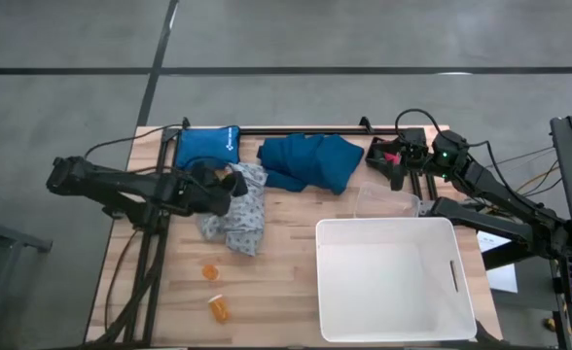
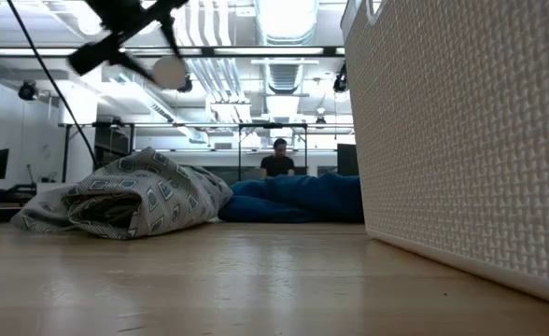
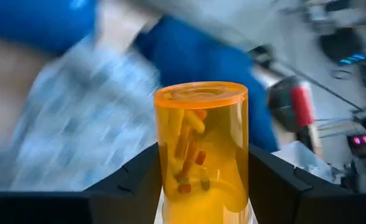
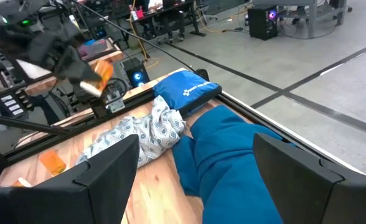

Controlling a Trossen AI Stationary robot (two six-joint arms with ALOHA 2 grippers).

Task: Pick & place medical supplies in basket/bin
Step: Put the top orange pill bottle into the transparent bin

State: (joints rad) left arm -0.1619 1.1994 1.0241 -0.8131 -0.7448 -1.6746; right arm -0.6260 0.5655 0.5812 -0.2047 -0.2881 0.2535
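Left claw (image 3: 203, 193) gripping an orange pill bottle (image 3: 201, 149) upright between both fingers, hanging left of centre in the high view above the patterned grey-blue garment (image 1: 239, 216). Lying lower left on the tabletop (image 1: 286, 262): two more orange bottles (image 1: 217, 307). Spreading at upper centre: dark teal garment (image 1: 310, 160), with a blue pouch (image 1: 208, 146) to its left. Sitting lower right: white bin (image 1: 395, 280). Right claw (image 4: 195, 174) standing wide and holding nothing, waiting upper right near a pink-red cylinder (image 1: 387, 154).
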